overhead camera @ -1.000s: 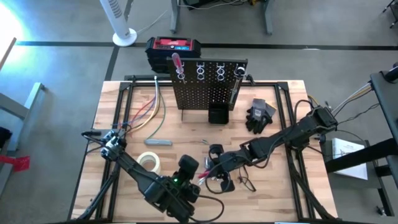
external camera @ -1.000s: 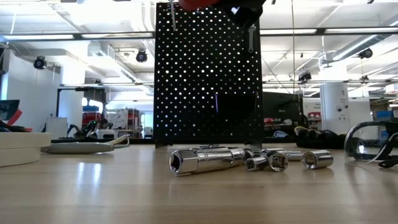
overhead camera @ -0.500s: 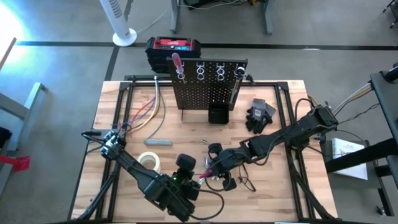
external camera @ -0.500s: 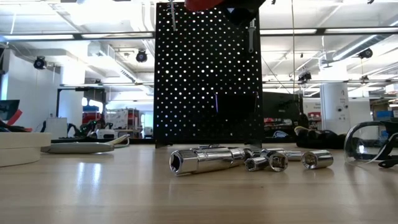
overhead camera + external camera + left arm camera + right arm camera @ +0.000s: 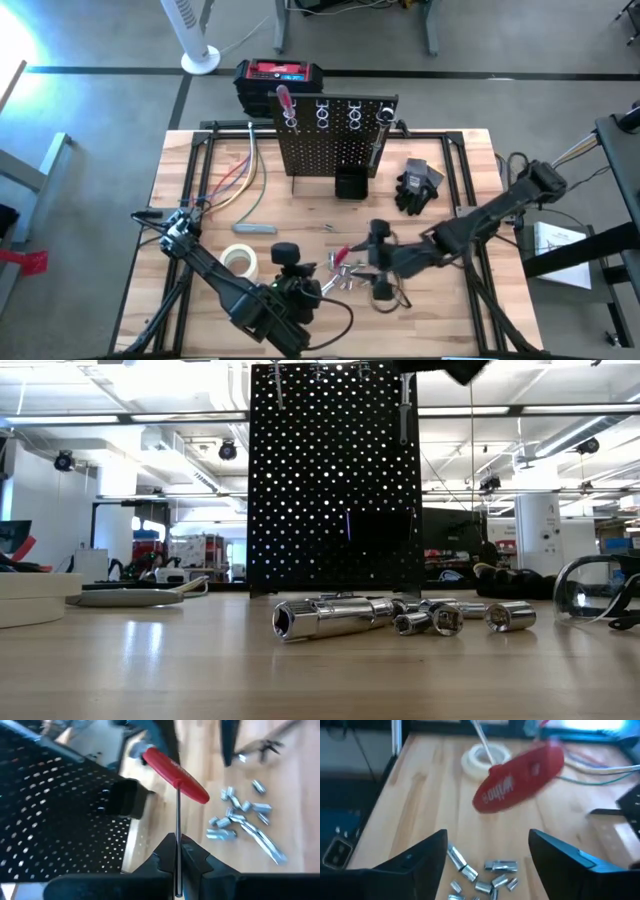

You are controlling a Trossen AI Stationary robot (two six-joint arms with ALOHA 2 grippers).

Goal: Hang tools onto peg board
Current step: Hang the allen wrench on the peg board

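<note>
One slim red-handled T-driver (image 5: 176, 782), shaft clenched by left gripper (image 5: 177, 854) near bench front edge; right gripper (image 5: 487, 851) released. Risk: thin shaft pivots, slips.

A peg board (image 5: 335, 140) stands upright at the back middle of the worktop (image 5: 440, 330), with a small bin (image 5: 349, 184) at its foot. A box (image 5: 279, 75) sits behind the board, off the worktop. Gloves (image 5: 417, 186) lie to the board's right, cables (image 5: 236, 180) to its left. A tape roll (image 5: 240, 260) lies front left. Loose bits (image 5: 345, 282) cluster at front centre, between the left gripper (image 5: 300, 268) and the right gripper (image 5: 378, 256).
</note>
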